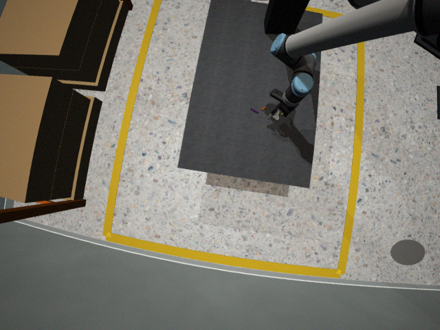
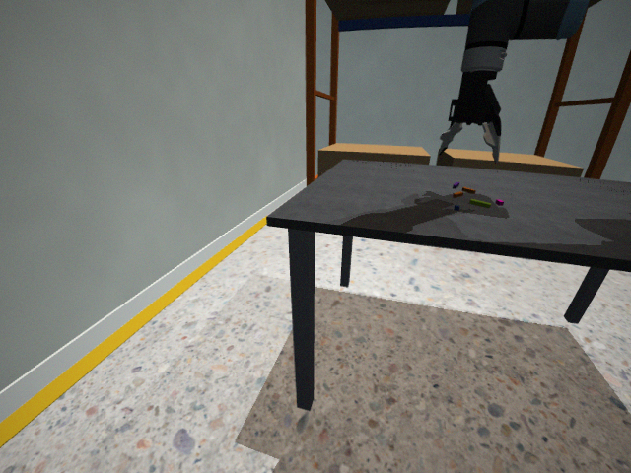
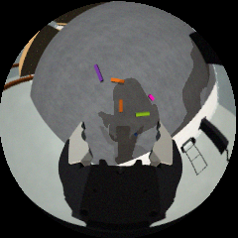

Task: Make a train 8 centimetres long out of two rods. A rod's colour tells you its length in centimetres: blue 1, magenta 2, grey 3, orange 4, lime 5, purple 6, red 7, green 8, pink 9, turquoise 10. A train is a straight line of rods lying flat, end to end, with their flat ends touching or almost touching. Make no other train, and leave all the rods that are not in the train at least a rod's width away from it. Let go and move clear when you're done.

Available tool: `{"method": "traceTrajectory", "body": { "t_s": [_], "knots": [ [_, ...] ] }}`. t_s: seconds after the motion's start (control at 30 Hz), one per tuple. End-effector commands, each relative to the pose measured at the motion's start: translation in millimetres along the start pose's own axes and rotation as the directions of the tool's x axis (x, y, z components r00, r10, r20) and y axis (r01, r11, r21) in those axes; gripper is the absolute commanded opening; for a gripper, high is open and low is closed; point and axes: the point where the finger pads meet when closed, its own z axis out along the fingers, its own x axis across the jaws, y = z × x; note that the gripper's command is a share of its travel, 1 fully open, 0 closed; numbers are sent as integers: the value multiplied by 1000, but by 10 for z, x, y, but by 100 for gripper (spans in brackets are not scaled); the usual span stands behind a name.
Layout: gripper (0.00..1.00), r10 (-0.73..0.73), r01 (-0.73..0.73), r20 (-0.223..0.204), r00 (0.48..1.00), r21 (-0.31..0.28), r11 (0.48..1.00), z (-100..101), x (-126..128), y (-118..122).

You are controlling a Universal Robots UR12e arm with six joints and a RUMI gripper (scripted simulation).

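Observation:
My gripper (image 2: 471, 138) is open and empty, raised well above the dark table (image 2: 458, 214). In the wrist view its fingers frame the rods from above. Two orange rods lie apart at an angle: one (image 3: 120, 105) points along my view, the other (image 3: 117, 80) lies crosswise beyond it. They also show in the side view, one (image 2: 457, 193) in front of the other (image 2: 468, 189). A purple rod (image 3: 98, 72) lies at the far left. A lime rod (image 3: 143, 114) and a magenta rod (image 3: 151, 97) lie to the right. A small blue rod (image 2: 456, 207) lies nearest the front.
The arm's shadow falls over the rods. Cardboard boxes (image 2: 374, 153) on an orange rack stand behind the table. A yellow floor line (image 1: 124, 120) rings the table area.

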Motion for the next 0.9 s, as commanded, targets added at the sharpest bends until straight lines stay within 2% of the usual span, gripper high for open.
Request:
{"method": "traceTrajectory", "body": {
  "t_s": [0.0,0.53,0.87],
  "knots": [
    [100,0,0,0,1000,0,1000,-3,-1,3],
    [100,-45,45,0,999,0,999,7,-7,-29],
    [100,-264,264,0,965,0,965,55,-36,-181]
  ]
}}
